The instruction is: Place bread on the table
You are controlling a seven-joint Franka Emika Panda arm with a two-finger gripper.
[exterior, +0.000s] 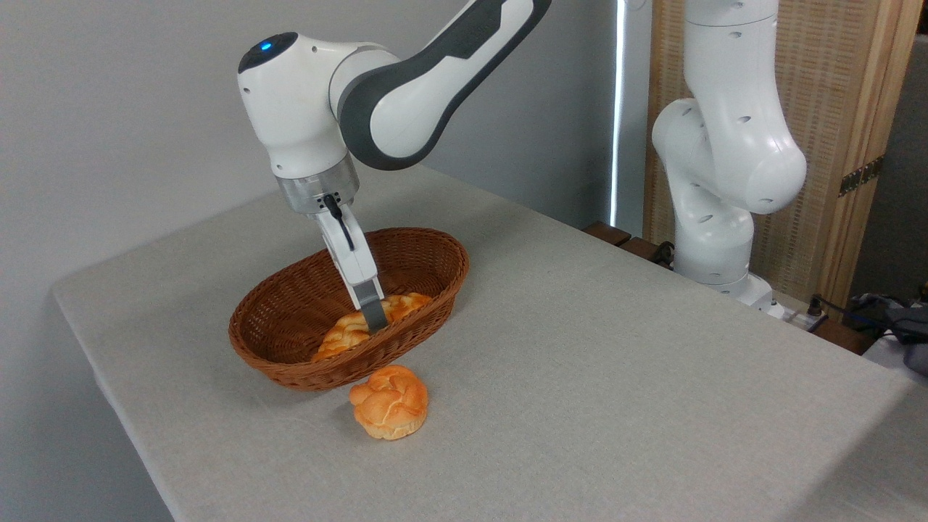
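— What sat nearest?
— Round bun (389, 412) on the table (580, 362), just in front of the basket (290, 312).
— And the bread (348, 330)?
— Lay inside the basket w/ the gripper (373, 317) down on it; probably clamped, but I couldn't tell.

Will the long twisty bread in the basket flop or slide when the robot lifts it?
The bread looks firm, so it probably stays stiff. It is long, and the gripper sits near its middle, so it may hang fairly level, though an end could dip. Its glossy, bumpy crust might slip a little. It lies inside the basket, so an end could catch the rim.
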